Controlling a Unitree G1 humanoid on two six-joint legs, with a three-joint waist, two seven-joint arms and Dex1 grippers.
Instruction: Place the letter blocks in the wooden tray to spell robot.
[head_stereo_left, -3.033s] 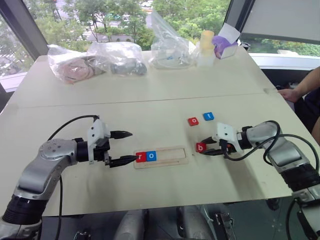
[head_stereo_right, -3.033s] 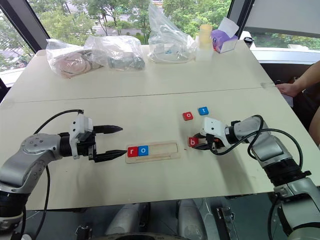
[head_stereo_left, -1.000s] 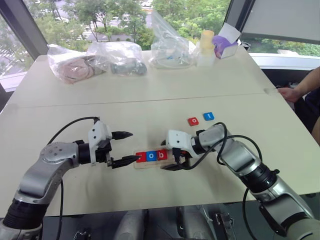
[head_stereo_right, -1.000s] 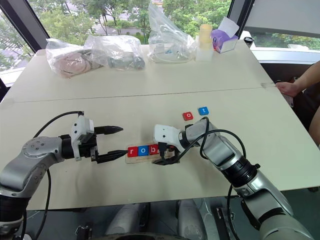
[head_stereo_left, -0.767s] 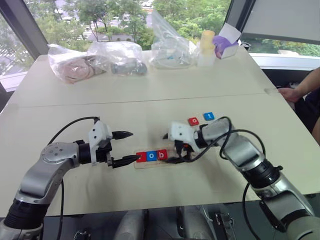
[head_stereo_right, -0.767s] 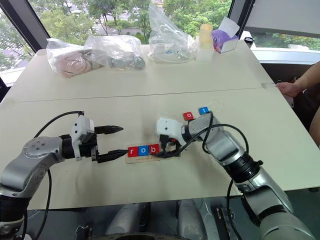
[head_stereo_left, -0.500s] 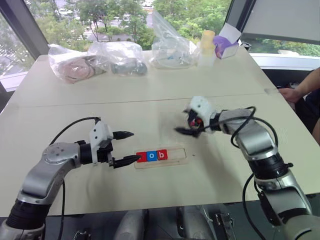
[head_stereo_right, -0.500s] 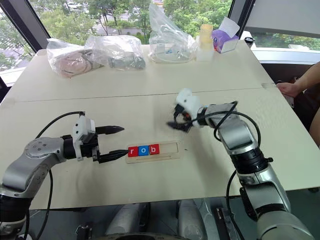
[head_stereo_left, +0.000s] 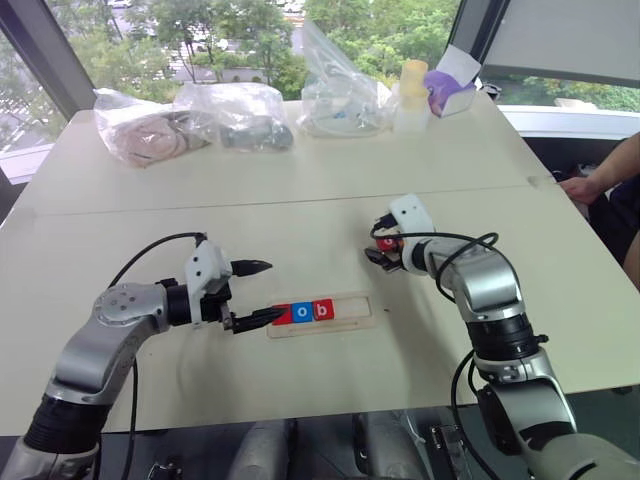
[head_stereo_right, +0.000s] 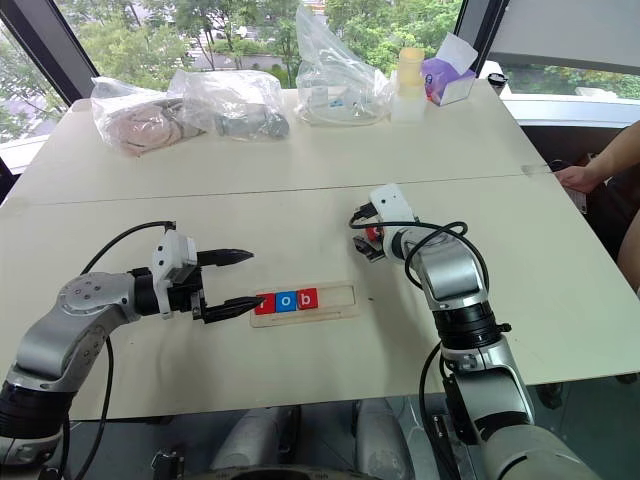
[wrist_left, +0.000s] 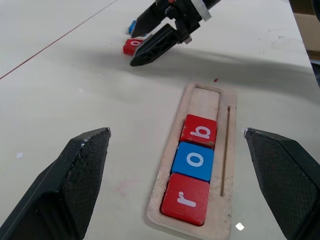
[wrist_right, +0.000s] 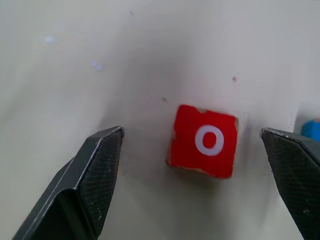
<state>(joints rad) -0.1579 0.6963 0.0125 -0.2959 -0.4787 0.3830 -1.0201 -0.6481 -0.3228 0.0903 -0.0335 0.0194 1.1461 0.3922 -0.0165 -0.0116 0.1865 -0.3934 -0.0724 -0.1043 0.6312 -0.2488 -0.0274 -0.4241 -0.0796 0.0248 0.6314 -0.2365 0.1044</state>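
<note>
1. Tray (head_stereo_left: 322, 313) on the desk (head_stereo_left: 300, 190) holds r, o, b; its two right slots are bare
2. Right pincer (wrist_right: 192, 185) gapes wide and empty over the red o (wrist_right: 205, 141)
3. Left pincer (head_stereo_left: 258, 293) is wide and empty at the tray's left end
4. The t (wrist_left: 131, 26), probably the blue edge beside the o, could get knocked by a skewed closing
</note>
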